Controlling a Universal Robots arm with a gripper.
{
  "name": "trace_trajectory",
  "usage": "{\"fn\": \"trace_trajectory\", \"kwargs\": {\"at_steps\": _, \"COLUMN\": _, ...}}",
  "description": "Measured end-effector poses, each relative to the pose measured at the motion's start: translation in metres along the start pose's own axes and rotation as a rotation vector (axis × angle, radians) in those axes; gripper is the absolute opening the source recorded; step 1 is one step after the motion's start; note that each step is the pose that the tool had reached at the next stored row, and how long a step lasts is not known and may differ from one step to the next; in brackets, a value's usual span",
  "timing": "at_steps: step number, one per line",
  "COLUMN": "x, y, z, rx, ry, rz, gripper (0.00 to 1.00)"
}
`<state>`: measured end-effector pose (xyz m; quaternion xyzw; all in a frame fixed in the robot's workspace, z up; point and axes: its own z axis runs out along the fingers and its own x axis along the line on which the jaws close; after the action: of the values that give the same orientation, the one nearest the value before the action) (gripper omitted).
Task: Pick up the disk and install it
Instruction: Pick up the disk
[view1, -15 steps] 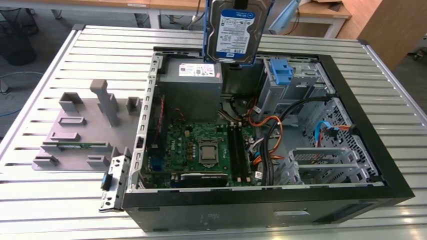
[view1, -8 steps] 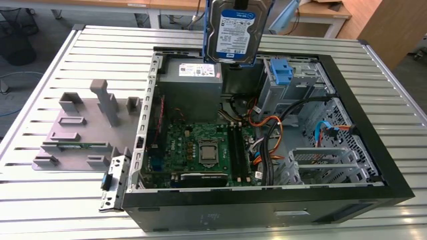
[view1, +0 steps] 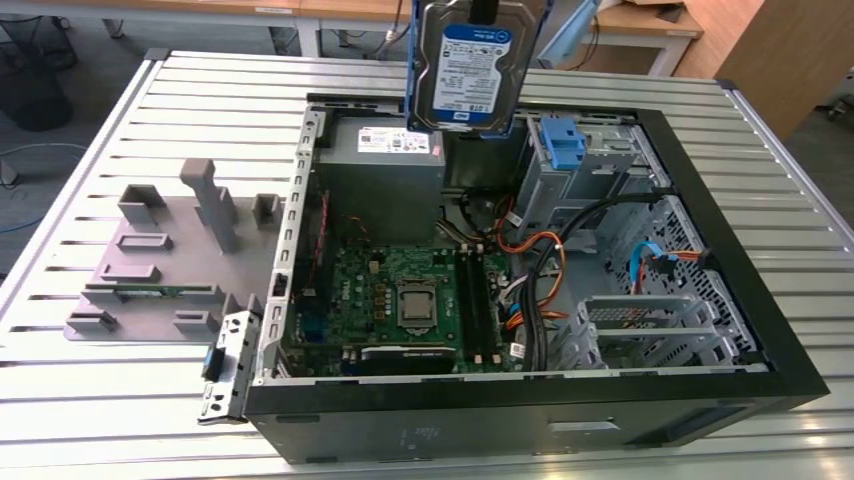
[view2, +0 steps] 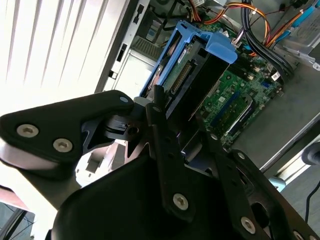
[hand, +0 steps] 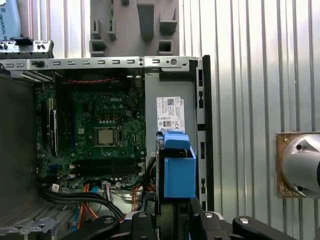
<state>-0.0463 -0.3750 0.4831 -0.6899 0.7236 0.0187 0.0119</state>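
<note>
Above the open computer case (view1: 534, 395), the disk (view1: 470, 70) is hanging upright in its blue carrier, its label facing the exterior view, over the grey power-supply box (view1: 380, 165). The gripper (view2: 177, 117) is clamping the carrier's sides, with the motherboard (view1: 400, 300) lying below.

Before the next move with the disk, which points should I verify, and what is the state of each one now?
1. Grip: the gripper is shut on the disk, which hangs above the case: ok.
2. The blue carrier frame sits on the disk: ok.
3. The computer case lies open, its inside exposed: ok.
4. The drive cage has a free slot: cannot tell; a blue bracket sits there.
5. The cables stay clear of the cage: cannot tell.
</note>
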Motion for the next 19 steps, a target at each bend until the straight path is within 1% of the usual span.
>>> {"fn": "trace_trajectory", "kwargs": {"at_steps": 9, "x": 0.0084, "y": -0.0004, "z": -0.0003, "rx": 0.0, "ry": 0.0005, "rz": 0.0, "gripper": 0.35}}
{"fn": "trace_trajectory", "kwargs": {"at_steps": 19, "x": 0.0104, "y": -0.0005, "z": -0.0004, "rx": 0.0, "ry": 0.0011, "rz": 0.0, "gripper": 0.35}}
